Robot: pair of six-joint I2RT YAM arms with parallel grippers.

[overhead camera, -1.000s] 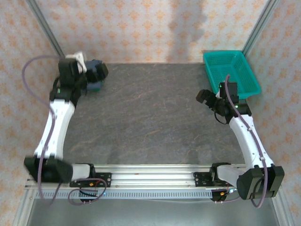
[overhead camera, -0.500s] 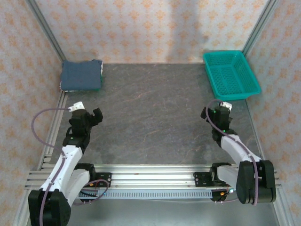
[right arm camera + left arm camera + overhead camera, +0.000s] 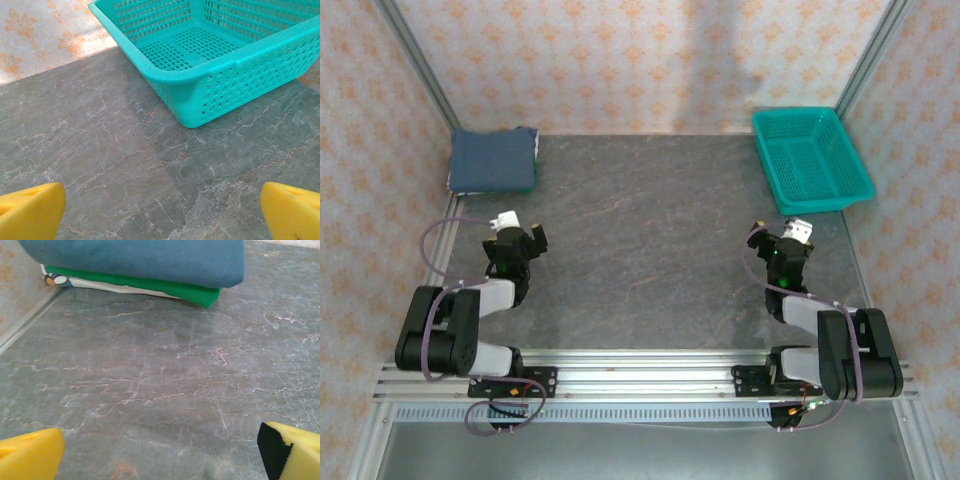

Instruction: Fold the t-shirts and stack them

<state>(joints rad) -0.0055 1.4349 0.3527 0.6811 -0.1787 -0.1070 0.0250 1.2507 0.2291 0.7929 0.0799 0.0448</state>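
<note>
The t-shirts point(image 3: 493, 160) lay folded in one stack at the far left corner of the worktop point(image 3: 650, 220), close to the wall. From the left wrist camera the layers were clear. The slate-blue t-shirt point(image 3: 140, 257) was on top, the bright green t-shirt point(image 3: 165, 287) was under it, and the white t-shirt point(image 3: 100, 284) was at the bottom (I could see just a thin edge of it, with a small printed mark at its left end). The left fingers point(image 3: 30, 452) stood wide apart and held nothing, low over the bare worktop and well apart from the stack. The right fingers point(image 3: 30, 210) were also wide apart and free, pointing toward the teal mesh basket point(image 3: 210, 65), which stood at the far right corner of the worktop. In the top view both arms were folded close to their bases, the left arm point(image 3: 505, 270) at the near left and the right arm point(image 3: 785, 265) at the near right.
</note>
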